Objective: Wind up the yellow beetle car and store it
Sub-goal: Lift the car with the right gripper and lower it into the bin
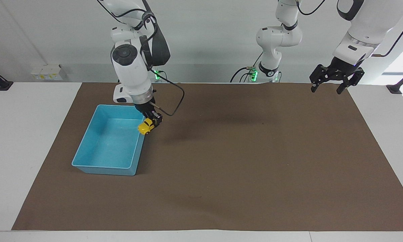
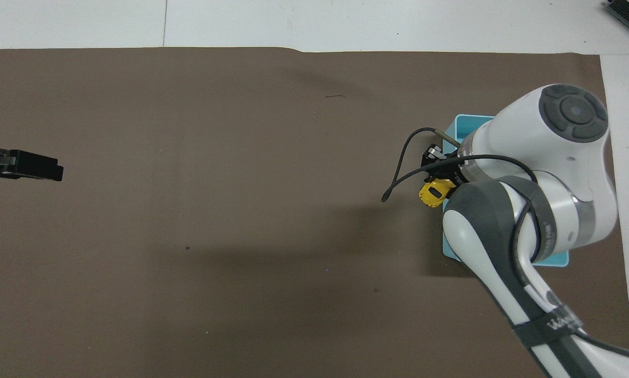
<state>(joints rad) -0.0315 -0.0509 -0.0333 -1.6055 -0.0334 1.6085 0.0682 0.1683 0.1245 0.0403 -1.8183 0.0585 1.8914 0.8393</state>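
Note:
The yellow beetle car (image 1: 145, 127) (image 2: 432, 192) hangs tilted in the air, nose down, with my right gripper (image 1: 151, 122) (image 2: 441, 182) shut on it. Car and gripper are over the rim of the blue tray (image 1: 102, 165) on the side toward the table's middle. In the overhead view the right arm covers most of the blue tray (image 2: 469, 124). My left gripper (image 1: 326, 89) (image 2: 28, 166) waits open and holding nothing, raised above the mat's side at the left arm's end.
A brown mat (image 1: 242, 161) covers the table, with white table (image 1: 23, 141) showing around it. The tray's inside shows nothing in it. A small white box (image 1: 48, 72) stands off the mat at the right arm's end.

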